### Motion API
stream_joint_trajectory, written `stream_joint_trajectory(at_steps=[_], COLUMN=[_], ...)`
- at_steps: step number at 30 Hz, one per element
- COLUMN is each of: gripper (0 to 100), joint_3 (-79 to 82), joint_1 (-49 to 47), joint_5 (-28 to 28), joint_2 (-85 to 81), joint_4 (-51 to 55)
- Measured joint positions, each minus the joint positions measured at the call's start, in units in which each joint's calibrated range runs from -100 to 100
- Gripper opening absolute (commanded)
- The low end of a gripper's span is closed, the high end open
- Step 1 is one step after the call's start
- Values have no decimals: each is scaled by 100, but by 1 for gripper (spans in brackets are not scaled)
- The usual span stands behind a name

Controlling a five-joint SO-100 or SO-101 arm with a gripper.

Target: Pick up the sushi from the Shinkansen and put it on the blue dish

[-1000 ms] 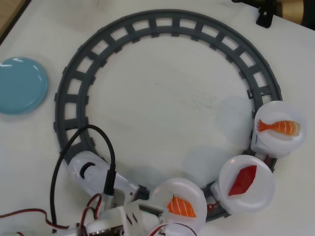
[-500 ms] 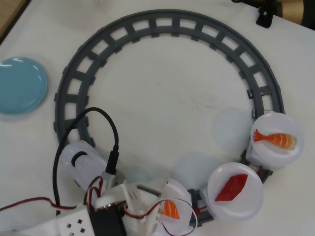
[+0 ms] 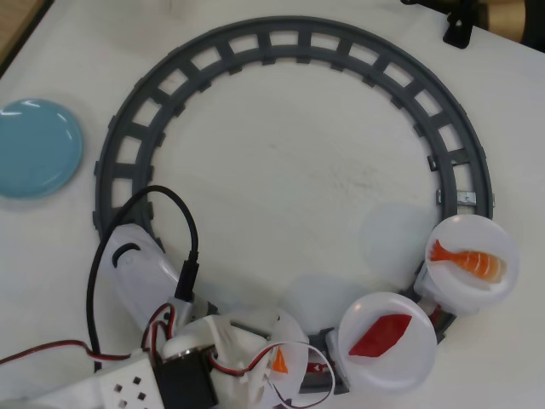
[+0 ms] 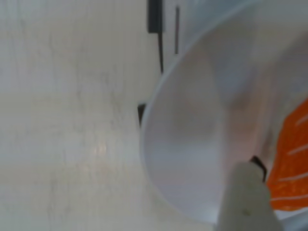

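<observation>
The sushi (image 3: 278,360), an orange slab with white stripes, lies on the first white plate (image 3: 294,339) behind the Shinkansen (image 3: 136,271) at the bottom of the track. The train's white nose is partly under a black cable. My gripper (image 3: 269,370) hangs over that plate and hides most of the sushi. In the wrist view one white fingertip (image 4: 245,197) stands on the plate right beside the sushi (image 4: 291,159); the other finger is out of frame. The blue dish (image 3: 38,147) sits bare at the far left, outside the track.
The grey track ring (image 3: 289,47) fills the table's middle. Behind the first car come a plate with a dark red tuna piece (image 3: 381,335) and a plate with a shrimp piece (image 3: 467,262). A black clamp (image 3: 460,25) sits top right.
The train has rolled on along the track, its plates shifting left along the bottom. My arm has swung in over the first plate and now covers most of the sushi.
</observation>
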Motion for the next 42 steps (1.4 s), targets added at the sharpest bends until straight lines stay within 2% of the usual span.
stream_joint_trajectory(at_steps=[6,18,21,34,42], gripper=[4,3,3,3,3], joint_3=[256,540,201,-2973,-3175], joint_1=[0,-335,-572,-2902,-4896], joint_5=[-5,-5,-166,-1159,-1531], joint_2=[-8,-93,-42,-8,295], joint_4=[-8,59,294,1420,1134])
